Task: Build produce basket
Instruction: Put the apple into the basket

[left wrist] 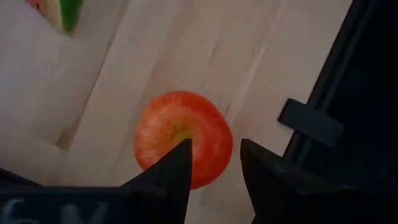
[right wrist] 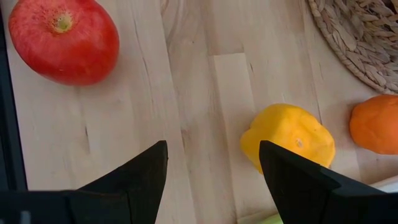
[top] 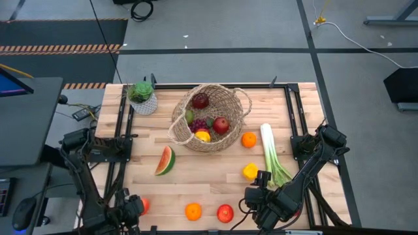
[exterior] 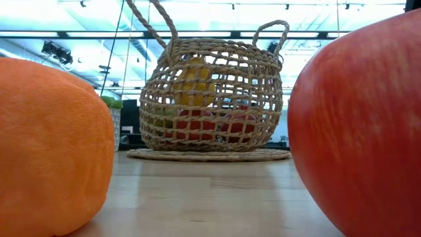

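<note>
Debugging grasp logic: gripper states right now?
Left gripper: open, above a red apple, holding nothing.
Right gripper: open, empty.

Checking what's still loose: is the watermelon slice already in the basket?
No, the watermelon slice lies on the table, outside the basket.

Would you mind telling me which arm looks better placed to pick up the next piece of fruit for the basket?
Probably the left. The left gripper hangs right over a red apple, fingers partly open. The right gripper is open over bare table, beside a yellow fruit.
</note>
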{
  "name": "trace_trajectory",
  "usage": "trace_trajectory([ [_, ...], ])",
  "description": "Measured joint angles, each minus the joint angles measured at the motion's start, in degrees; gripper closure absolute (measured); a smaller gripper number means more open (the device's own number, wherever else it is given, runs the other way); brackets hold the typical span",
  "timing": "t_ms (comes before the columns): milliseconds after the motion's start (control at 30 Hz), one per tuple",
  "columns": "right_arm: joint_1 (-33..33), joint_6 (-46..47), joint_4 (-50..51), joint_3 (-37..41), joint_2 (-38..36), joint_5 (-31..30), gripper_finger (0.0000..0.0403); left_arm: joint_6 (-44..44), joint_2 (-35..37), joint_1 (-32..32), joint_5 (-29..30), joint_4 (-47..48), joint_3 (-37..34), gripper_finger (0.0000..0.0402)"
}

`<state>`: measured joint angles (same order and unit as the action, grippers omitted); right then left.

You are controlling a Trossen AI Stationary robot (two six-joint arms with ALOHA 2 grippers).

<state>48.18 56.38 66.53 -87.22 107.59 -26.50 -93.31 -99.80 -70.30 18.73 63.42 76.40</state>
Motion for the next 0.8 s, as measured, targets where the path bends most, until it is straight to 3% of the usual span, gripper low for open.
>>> trace_trajectory([
  [167, 0.0, 0.0, 0.0, 0.0, 0.0, 0.0, 0.0144, -0.7, 0.0, -0.5, 0.2, 2.8, 0.0, 0.0236],
  [267, 0.0, 0.0, 0.0, 0.0, 0.0, 0.3, 0.0144, -0.6, -0.9, -1.3, 3.2, 5.1, 0.0, 0.0214],
  [500, 0.0, -0.9, -0.1, 0.0, 0.0, 0.8, 0.0144, 1.0, -5.9, -4.7, 4.3, 3.2, 0.0, 0.0162],
  [800, 0.0, -1.1, -0.1, 0.0, 0.0, 0.6, 0.0144, -0.6, -5.9, -6.4, 3.9, 2.7, 0.0, 0.0108],
])
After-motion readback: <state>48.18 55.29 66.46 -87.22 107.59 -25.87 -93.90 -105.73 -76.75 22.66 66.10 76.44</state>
